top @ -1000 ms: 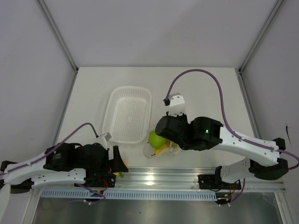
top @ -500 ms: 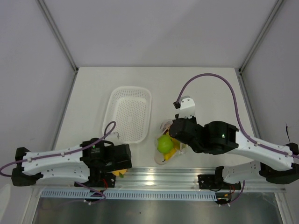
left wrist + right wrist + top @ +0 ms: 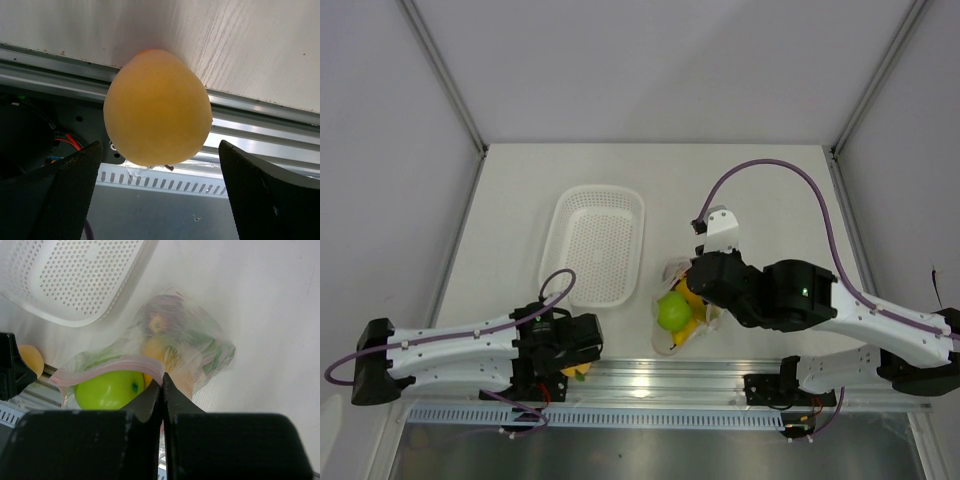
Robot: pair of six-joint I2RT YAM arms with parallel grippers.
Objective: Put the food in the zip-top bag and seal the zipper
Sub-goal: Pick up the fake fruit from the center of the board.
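On the counter (image 3: 520, 190), right of the basket (image 3: 595, 245), lies the bag (image 3: 195, 350). The right end effector (image 3: 161, 385) pinches it at the zipper (image 3: 115, 359), a lime fruit (image 3: 107, 390) just inside. An orange fruit (image 3: 157, 107) sits at the counter's near edge, between the left end effector's (image 3: 159, 145) wide-spread fingers.

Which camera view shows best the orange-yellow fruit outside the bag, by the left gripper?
The left wrist view: the orange-yellow fruit fills the middle of the frame, between the open fingers of the left gripper. The top view shows only a sliver under that gripper; the right wrist view, a small part at its left edge.
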